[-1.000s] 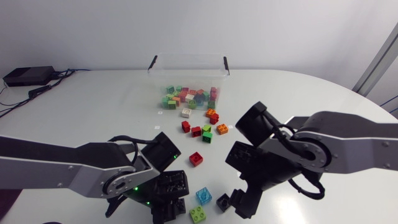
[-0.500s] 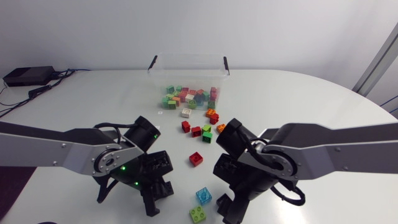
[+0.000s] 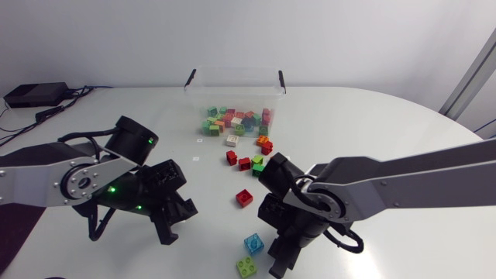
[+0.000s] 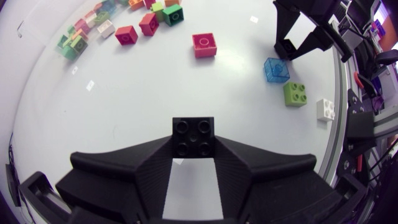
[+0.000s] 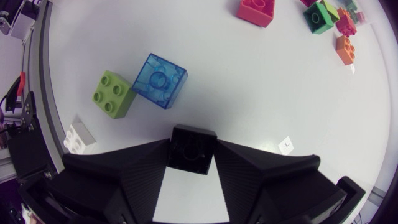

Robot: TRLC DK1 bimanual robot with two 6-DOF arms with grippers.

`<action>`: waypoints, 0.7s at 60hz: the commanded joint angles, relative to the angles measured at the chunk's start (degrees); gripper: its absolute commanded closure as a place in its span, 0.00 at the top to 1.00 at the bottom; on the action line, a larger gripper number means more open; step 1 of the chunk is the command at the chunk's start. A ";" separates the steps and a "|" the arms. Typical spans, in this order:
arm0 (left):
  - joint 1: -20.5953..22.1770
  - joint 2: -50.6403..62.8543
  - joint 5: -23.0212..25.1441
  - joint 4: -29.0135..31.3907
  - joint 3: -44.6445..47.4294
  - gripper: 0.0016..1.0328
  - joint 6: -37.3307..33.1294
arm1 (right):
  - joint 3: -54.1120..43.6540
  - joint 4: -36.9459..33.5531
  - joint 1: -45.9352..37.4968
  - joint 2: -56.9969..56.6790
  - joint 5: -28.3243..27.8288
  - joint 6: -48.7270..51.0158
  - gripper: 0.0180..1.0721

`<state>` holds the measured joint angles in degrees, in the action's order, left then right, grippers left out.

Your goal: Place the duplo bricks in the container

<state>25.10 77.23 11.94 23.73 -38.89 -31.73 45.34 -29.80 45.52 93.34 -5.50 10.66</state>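
My left gripper (image 3: 173,223) hangs over the table's left front, shut on a black duplo brick (image 4: 193,134) held studs up between its fingers. Near the front edge my right gripper (image 3: 277,259) is down at the table, shut on a second black brick (image 5: 193,148). Just beside it lie a clear blue brick (image 5: 160,79) and a lime brick (image 5: 113,94). A red brick (image 3: 245,198) lies alone mid-table. The clear container (image 3: 235,87) at the back holds several mixed bricks.
A cluster of loose red, green, orange and white bricks (image 3: 252,157) lies in front of the container. A small white brick (image 5: 78,138) sits at the front edge of the table near the lime one.
My left arm has drawn back to the left and away from the front edge with its black brick. My right gripper has shifted left and closed on the other black brick.
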 commanded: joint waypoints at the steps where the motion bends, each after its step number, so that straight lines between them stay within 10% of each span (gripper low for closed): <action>1: -1.20 -2.70 0.71 0.53 -0.92 0.24 -0.79 | 0.80 -0.96 -1.13 -0.97 0.58 -0.37 0.28; 42: -14.12 12.94 6.51 -13.97 -25.62 0.24 12.21 | 15.74 -6.94 -9.92 -7.12 0.40 1.30 0.28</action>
<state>12.16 86.96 17.96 11.53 -60.29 -22.68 58.96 -35.90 36.12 87.20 -5.45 10.96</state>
